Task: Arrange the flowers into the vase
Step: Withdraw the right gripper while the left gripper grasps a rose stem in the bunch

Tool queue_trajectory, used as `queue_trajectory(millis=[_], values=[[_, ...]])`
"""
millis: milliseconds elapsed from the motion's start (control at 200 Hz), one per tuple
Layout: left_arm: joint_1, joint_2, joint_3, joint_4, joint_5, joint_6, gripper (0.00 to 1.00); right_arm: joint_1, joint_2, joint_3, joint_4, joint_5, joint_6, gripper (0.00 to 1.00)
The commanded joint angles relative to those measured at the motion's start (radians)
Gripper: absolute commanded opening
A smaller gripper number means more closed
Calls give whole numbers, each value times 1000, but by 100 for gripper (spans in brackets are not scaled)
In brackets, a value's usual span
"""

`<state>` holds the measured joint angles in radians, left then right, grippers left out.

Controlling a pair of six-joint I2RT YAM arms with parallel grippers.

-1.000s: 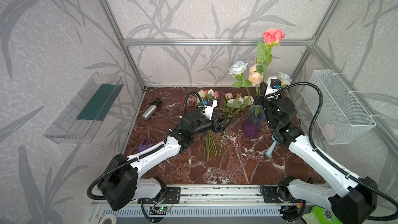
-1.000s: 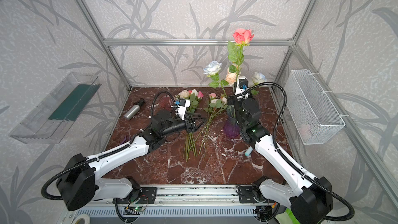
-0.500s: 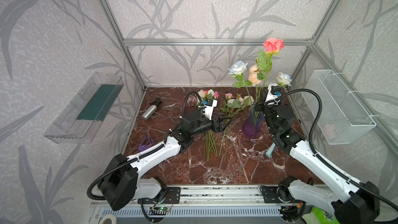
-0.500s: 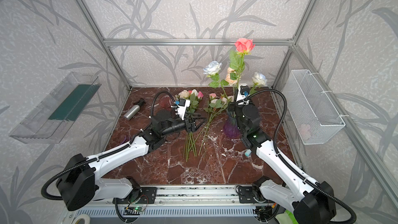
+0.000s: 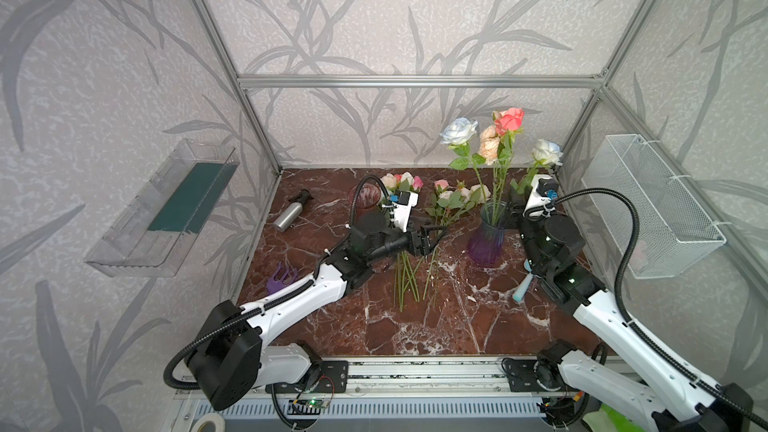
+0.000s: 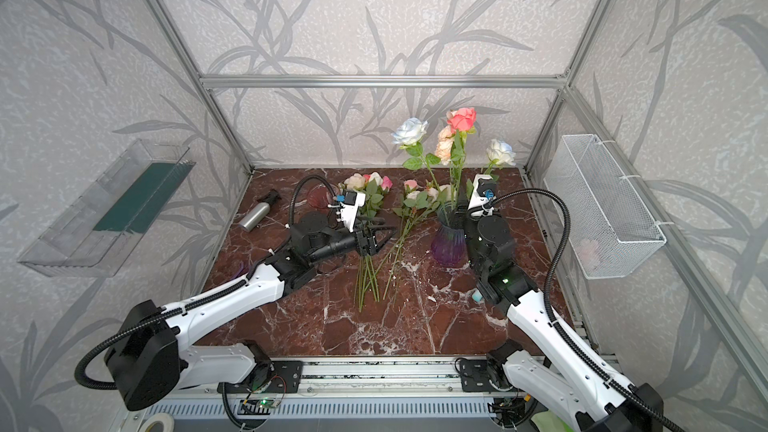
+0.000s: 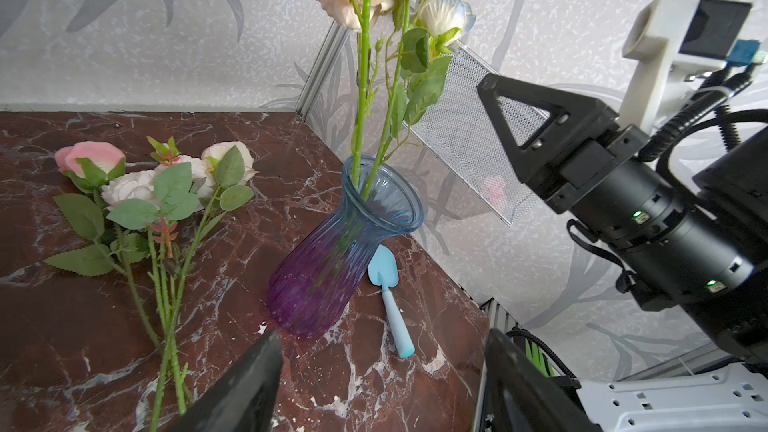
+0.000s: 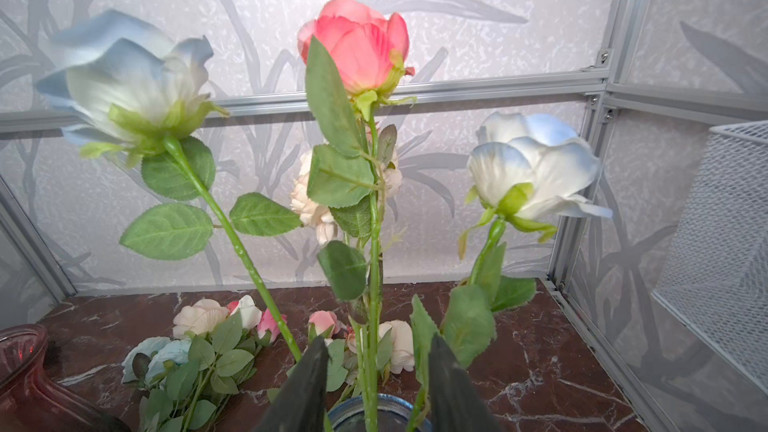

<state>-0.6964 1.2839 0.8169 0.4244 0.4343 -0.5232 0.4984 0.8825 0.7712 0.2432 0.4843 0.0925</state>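
Your right gripper [image 8: 376, 342] has let go in the last second. A moment ago it was clenched on the coral rose [image 5: 509, 120] and held it high above the others. Now its jaws stand apart on either side of the stem, clear of it, and the rose has sunk so that its head sits only a little above the peach bloom [image 5: 488, 145]. The stem runs down into the vase [image 5: 485, 243], which stands at the right of the marble table [image 5: 457, 326] and also carries the pale blue rose [image 5: 459, 135] and the white-blue rose [image 5: 547, 152]. Your left gripper [image 5: 435, 238] has kept its place, released and empty, hovering over the stems of the loose flowers [image 5: 453, 197] that lie in two bunches left of the vase, heads toward the back wall. Leaves of the coral rose and the white-blue rose crowd close to the right gripper's fingers [image 8: 305, 388], and in both top views the right wrist camera sits just beside the white-blue rose's stem. A blue trowel [image 7: 388, 280] lies just beside the vase's foot, under the right arm. Farther left you have a red glass vase [image 5: 365, 198], a spray bottle [image 5: 291, 214] lying down and a purple rake [image 5: 281, 278]. A wire basket [image 5: 652, 209] hangs on the right wall.
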Motion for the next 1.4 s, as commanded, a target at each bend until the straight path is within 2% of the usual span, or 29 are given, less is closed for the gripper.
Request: queue_trajectory(millis=[0, 105, 165, 260, 350, 480, 600, 750, 805, 1045, 1145, 1235, 1394], values=[[4, -18, 57, -114, -70, 75, 78, 17, -43, 41, -77, 16, 25, 41], [5, 9, 122, -279, -186, 143, 73, 35, -104, 48, -140, 15, 45, 41], [4, 42, 175, -393, -290, 149, 63, 41, -144, 52, -215, -5, 96, 41], [3, 137, 290, -612, -433, 163, 38, 45, -210, 36, -350, -69, 212, 37], [4, 234, 356, -748, -508, 172, 36, 45, -283, -1, -457, -136, 305, 32], [-2, 349, 398, -811, -503, 235, 42, 43, -360, -43, -629, -156, 404, 26], [-6, 454, 444, -860, -451, 281, 48, 43, -385, -88, -720, -188, 465, 26], [-10, 615, 575, -981, -416, 325, 48, 41, -397, -152, -744, -231, 520, 27], [-12, 663, 621, -1005, -396, 338, 44, 40, -402, -171, -744, -230, 529, 27], [-19, 781, 730, -1052, -334, 364, 47, 29, -416, -230, -738, -232, 537, 28], [-19, 813, 738, -1050, -330, 358, 44, 23, -421, -233, -743, -234, 531, 28], [-19, 831, 741, -1043, -331, 345, 31, 20, -425, -233, -749, -233, 520, 28], [-18, 832, 758, -1040, -319, 324, 17, 16, -433, -227, -754, -233, 500, 28]])
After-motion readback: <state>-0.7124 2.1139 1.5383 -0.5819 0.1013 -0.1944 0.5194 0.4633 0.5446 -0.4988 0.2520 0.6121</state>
